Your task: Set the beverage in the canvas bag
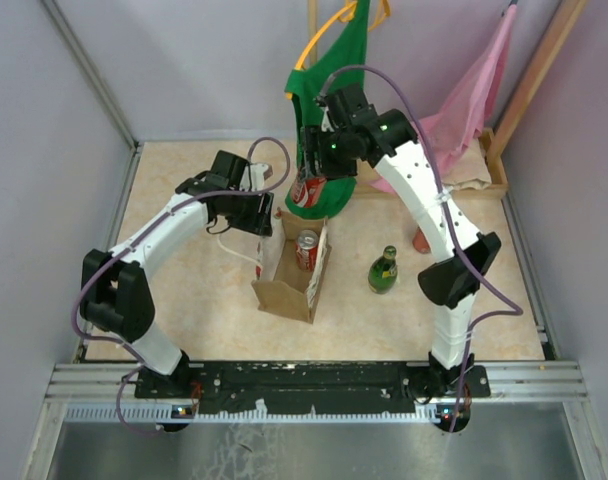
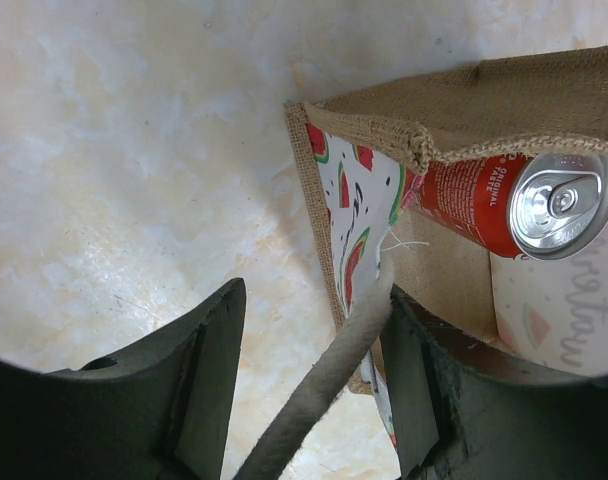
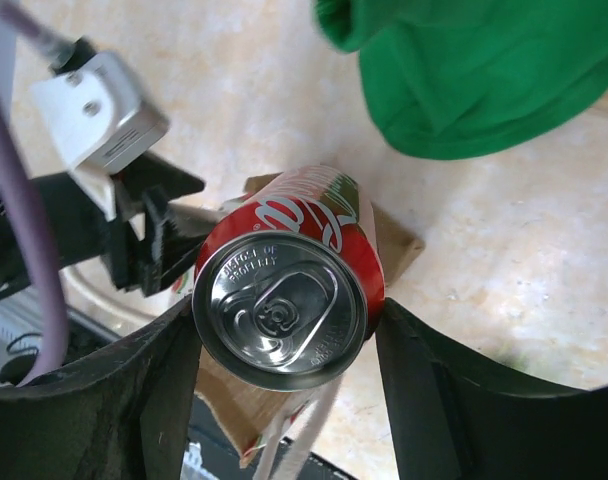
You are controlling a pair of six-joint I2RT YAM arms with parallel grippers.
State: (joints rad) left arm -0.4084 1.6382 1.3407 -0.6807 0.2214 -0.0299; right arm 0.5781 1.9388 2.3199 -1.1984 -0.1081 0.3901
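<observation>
The tan canvas bag [image 1: 284,290] stands open in the middle of the table, with one red cola can [image 1: 307,250] upright inside it. That can also shows in the left wrist view [image 2: 504,205], inside the bag [image 2: 484,90]. My right gripper [image 1: 314,172] is shut on a second red cola can [image 3: 284,300] and holds it tilted just above the bag's far end [image 3: 229,395]. My left gripper [image 2: 314,300] is open at the bag's left corner. The white rope handle [image 2: 319,385] runs loosely between its fingers, against the right one.
A green glass bottle [image 1: 384,270] stands right of the bag. A red object [image 1: 421,241] sits partly hidden behind the right arm. A green cloth [image 1: 336,70] and a pink bag [image 1: 474,100] hang at the back, by a wooden frame [image 1: 496,165].
</observation>
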